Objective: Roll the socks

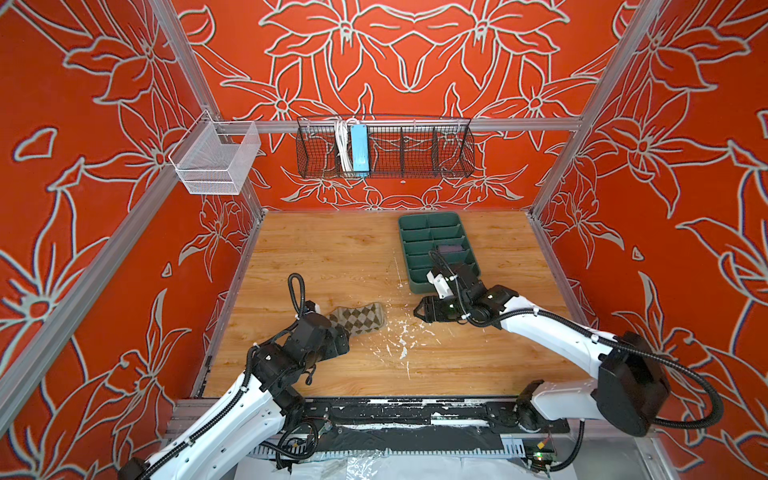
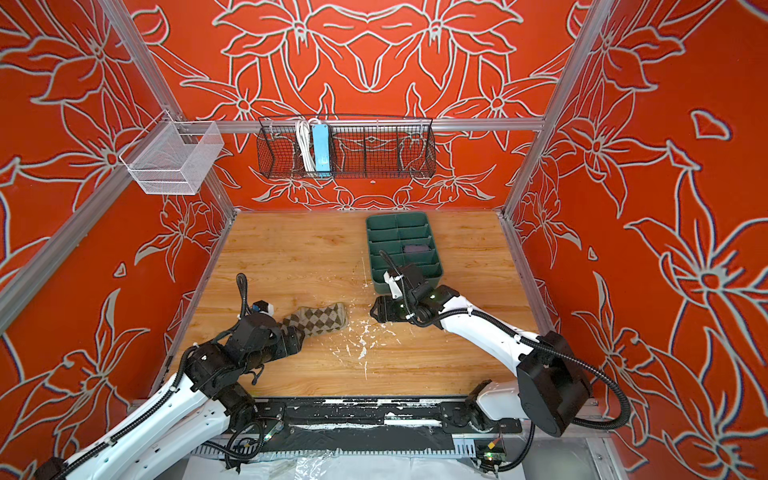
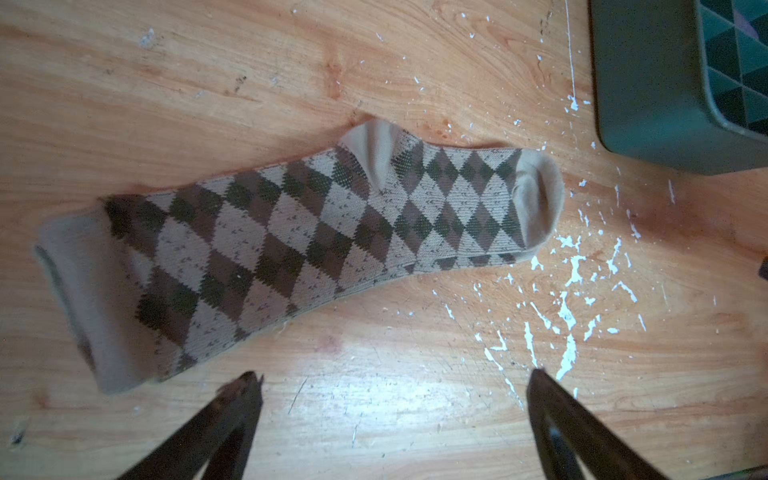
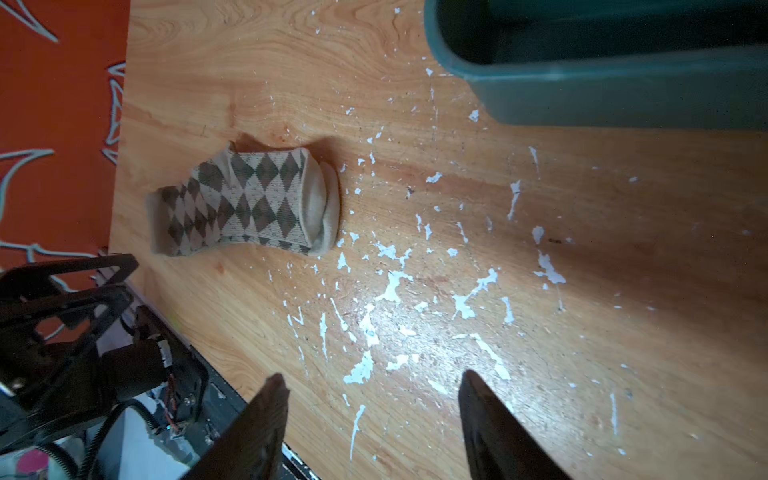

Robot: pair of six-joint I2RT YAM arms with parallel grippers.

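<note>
Argyle sock (image 1: 359,318): is lying flat and unrolled on the table (image 1: 332,249), just toward 8 o'clock of its centre in both top views. The cuff is pointing to 8 o'clock and the toe to 2 o'clock. Spread like this, it is offering a clean end to start a roll from.
Purple sock (image 1: 451,250): a dark purplish bundle is sitting in a compartment on the 3 o'clock side of the green tray (image 1: 402,232), about midway along. It is too small to judge the roll, but it is looking stowed.
Green tray: is standing toward 1 o'clock of the table centre, apart from the argyle sock. It is likely serving as the drop-off for finished rolls.
Left gripper (image 3: 390,378): is hovering with jaws spread wide and nothing between them. The fingertips are over bare wood just beside the sock's long edge, probably lining up a pinch.
Right gripper (image 4: 370,378): is showing parted, empty jaws above the white flecks (image 4: 395,291), at 3 o'clock of the toe and not touching it.
Stage: one sock is seemingly done and the argyle one is not yet started.
Risk: soft knit is liable to bunch or slide on smooth wood.
</note>
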